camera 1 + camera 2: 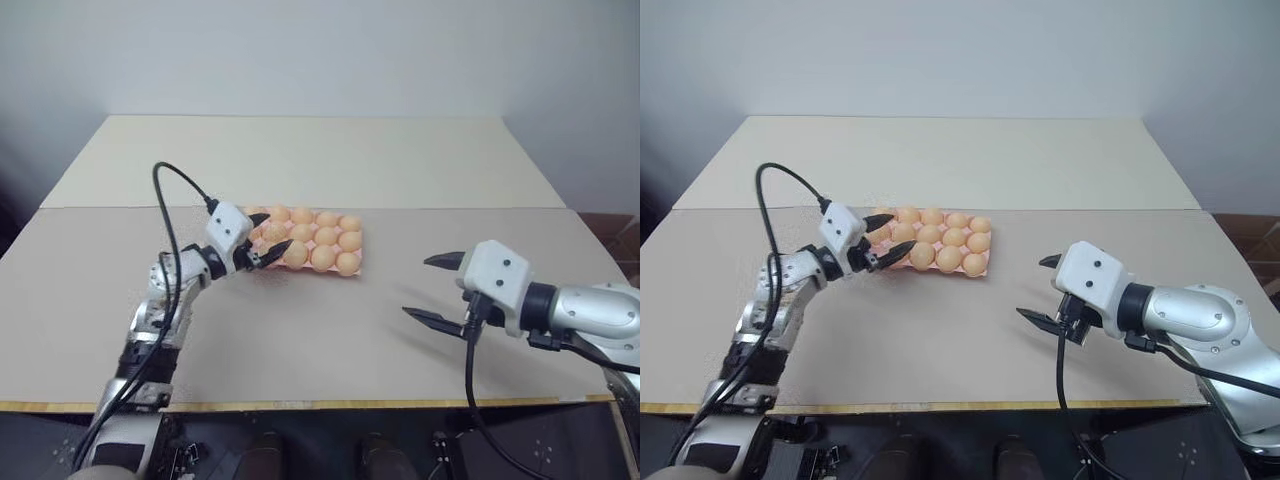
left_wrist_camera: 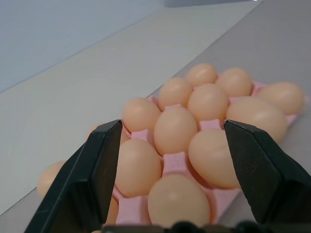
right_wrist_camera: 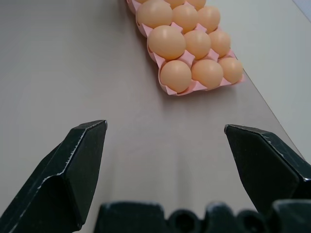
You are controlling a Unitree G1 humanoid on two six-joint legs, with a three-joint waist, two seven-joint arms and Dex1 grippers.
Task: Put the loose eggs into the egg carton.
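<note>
On the beige table (image 1: 300,330) the pink egg carton (image 1: 355,268), its cups holding eggs (image 1: 322,257), sits centre-left. At its near-left corner, the left gripper (image 1: 266,240) hovers, fingers apart, nothing held. Well apart, the right gripper (image 1: 432,289) hangs wide open, empty.

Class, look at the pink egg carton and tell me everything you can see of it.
The egg carton is a flat, lidless pink tray of moulded cups that looks like pulp or foam. It lies level on the tan table, near the middle. Pale orange eggs sit in its cups; whether every cup is filled cannot be told. The left gripper hovers open at its left end, seemingly not gripping it.
</note>
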